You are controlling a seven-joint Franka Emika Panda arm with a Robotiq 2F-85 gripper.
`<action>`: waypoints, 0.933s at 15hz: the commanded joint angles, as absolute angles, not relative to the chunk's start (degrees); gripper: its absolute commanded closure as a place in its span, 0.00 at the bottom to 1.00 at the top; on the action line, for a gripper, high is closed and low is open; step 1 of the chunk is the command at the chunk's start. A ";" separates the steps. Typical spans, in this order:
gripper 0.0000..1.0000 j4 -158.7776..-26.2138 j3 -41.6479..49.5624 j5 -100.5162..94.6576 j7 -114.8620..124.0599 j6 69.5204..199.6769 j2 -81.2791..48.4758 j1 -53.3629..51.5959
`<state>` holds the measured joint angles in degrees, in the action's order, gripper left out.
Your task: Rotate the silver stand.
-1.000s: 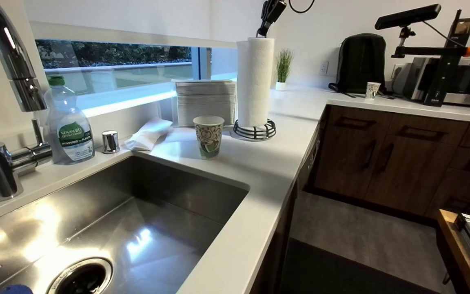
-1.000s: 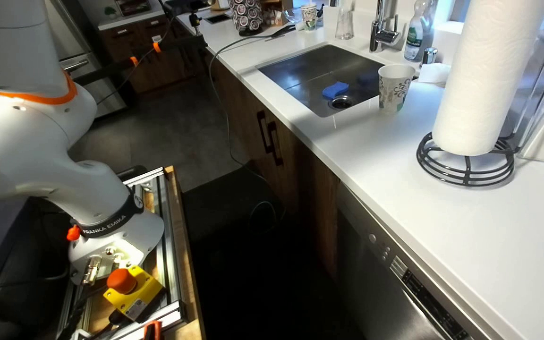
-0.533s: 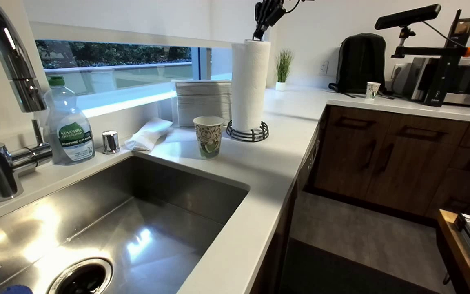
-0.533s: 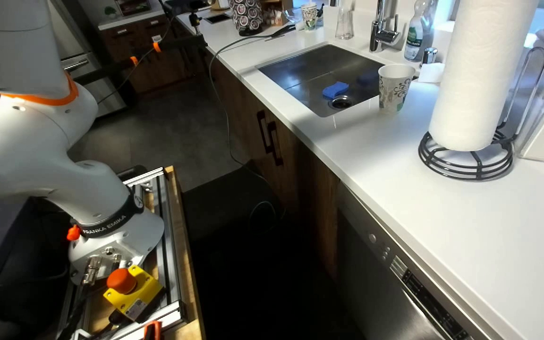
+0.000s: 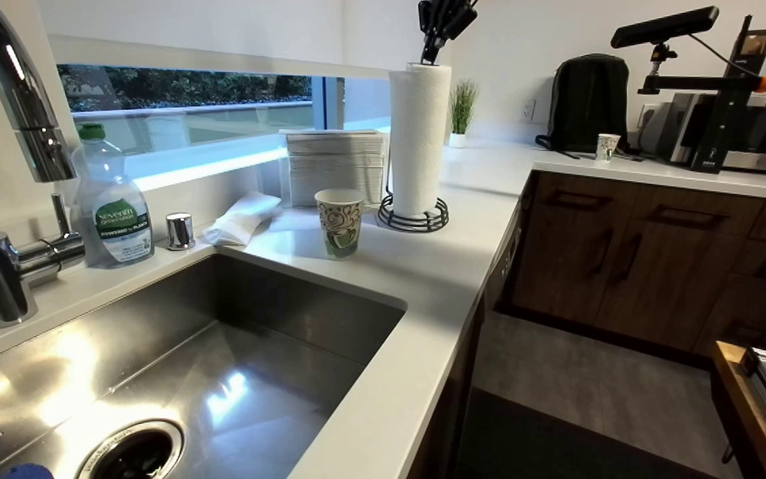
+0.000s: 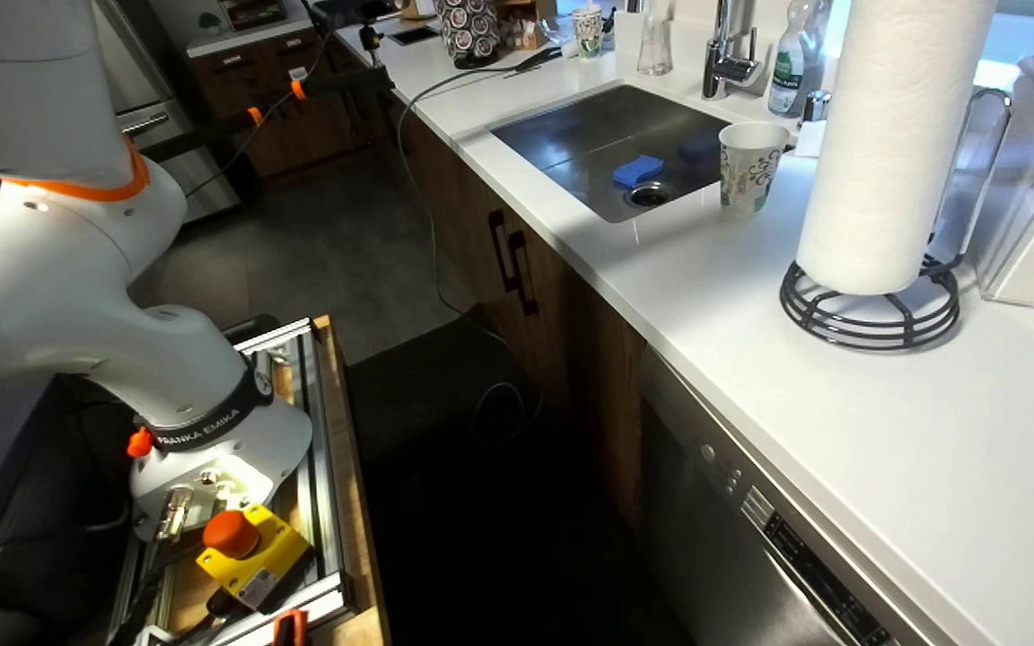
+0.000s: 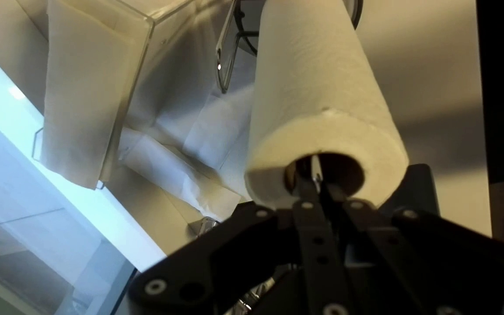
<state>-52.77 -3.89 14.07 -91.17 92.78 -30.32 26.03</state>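
The silver stand is a wire paper-towel holder with a dark-looking round base point(image 5: 413, 226), also seen in an exterior view point(image 6: 908, 325). It stands on the counter, and a white paper towel roll point(image 5: 419, 140) around its post hides most of it. A looped side wire rises beside the roll. In the wrist view the post's shiny top point(image 7: 316, 167) shows inside the roll's core. My gripper point(image 5: 430, 56) is above the roll, pointing down. Its fingertips point(image 7: 320, 186) are closed on the post's top at the core opening.
A paper cup point(image 5: 340, 223) stands near the base, beside the sink point(image 5: 310, 313). A clear napkin holder point(image 5: 335, 169) stands close behind the roll, also in an exterior view point(image 6: 1033, 197). Folded napkins point(image 5: 243, 216) and a soap bottle point(image 5: 117, 206) are by the window.
The stand and roll have shifted slightly on the counter with my gripper, and the side wire has come round relative to the roll. The gripper has turned and keeps its hold.
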 commanded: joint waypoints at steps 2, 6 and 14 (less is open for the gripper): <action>0.98 -46.68 -3.87 13.01 -91.01 87.77 -32.89 25.68; 0.96 -44.46 -4.06 14.79 -88.36 87.14 -35.02 26.09; 0.23 -41.87 -3.95 15.56 -78.27 87.06 -34.88 25.72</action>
